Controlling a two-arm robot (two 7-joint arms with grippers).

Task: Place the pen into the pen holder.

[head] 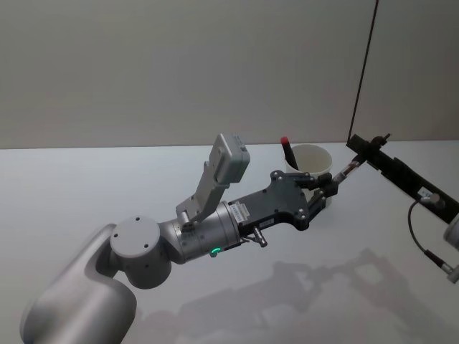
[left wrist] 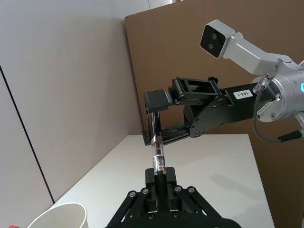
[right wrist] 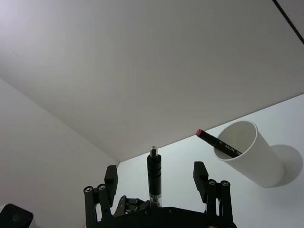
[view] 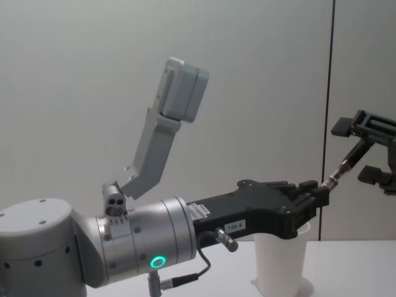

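In the cup (head: 313, 159) leans the light, stiff pen (head: 288, 152), best gripped mid-barrel, while the left gripper (head: 332, 185) has its jaws clamped on a rod (head: 347, 170) and the right gripper (head: 367, 147) has its jaws apart.

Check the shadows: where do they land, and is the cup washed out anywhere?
Head view: soft arm shadows spread across the table toward the robot. Right wrist view: the pen holder casts a faint shadow beside it; the pen stays crisp. Chest view: the cup nearly blends into the white table.

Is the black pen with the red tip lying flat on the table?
No, the slim black pen stands slanted inside the white paper cup, red tip poking above the rim.
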